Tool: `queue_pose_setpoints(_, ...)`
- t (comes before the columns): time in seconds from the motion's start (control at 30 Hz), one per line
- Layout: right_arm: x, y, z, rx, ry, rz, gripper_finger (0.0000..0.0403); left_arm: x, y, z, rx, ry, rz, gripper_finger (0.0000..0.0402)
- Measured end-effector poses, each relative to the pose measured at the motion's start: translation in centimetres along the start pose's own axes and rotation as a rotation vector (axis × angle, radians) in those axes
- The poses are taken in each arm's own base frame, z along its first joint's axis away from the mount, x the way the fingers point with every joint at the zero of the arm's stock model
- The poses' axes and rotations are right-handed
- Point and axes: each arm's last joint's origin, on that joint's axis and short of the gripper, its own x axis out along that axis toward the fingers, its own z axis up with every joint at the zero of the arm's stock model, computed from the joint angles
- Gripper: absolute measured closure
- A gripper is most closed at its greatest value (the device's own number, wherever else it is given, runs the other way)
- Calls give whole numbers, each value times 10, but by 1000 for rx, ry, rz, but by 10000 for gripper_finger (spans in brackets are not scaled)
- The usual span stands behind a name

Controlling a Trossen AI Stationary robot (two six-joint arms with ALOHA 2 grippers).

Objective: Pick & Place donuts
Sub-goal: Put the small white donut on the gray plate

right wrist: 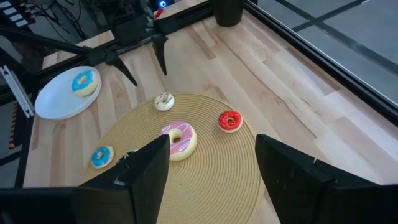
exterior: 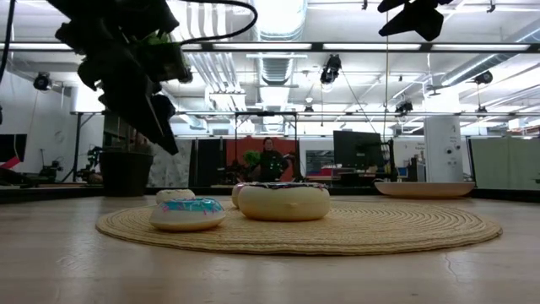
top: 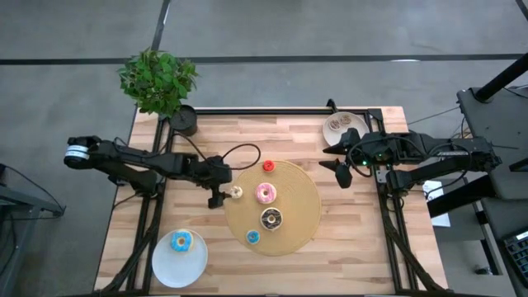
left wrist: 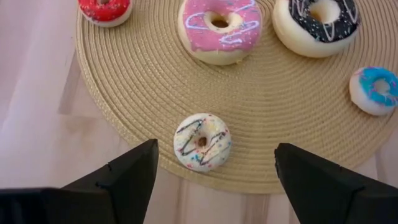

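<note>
Donuts sit on the round woven mat (top: 293, 216); the small cream sprinkled donut (left wrist: 202, 140) lies at its edge, directly beneath the left gripper (left wrist: 214, 180), jaws spread wide. Approach looks underway; next comes lowering and closing. One blue donut (top: 181, 242) rests on a white plate (top: 165, 266). The right gripper (right wrist: 211, 168) hovers released.

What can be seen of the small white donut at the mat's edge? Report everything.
The white donut is a small toy ring with cream icing crossed by thin dark squiggles and dotted with pink and blue sprinkles. It looks smooth and moulded. It lies flat, hole up, on the woven mat, just inside the rim on the side toward the left arm, touching only the mat. The left gripper hangs over it, jaws open to either side and clear of it. The pink donut lies apart from it, further in.
</note>
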Motion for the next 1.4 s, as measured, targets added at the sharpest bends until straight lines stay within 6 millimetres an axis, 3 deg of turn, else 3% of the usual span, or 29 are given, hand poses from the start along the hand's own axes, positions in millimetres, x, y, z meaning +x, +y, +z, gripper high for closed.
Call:
queue_pose_setpoints(0.27,0,0,0,0,-3,-6,175,-3,-3,10,64,42,-20,110)
queue_pose_setpoints(0.83,0,0,0,-1,-3,-7,175,45,-6,25,185,247,-23,110)
queue_pose_setpoints(1.4,0,0,-1,-5,3,-10,175,60,-6,26,211,298,-16,110)
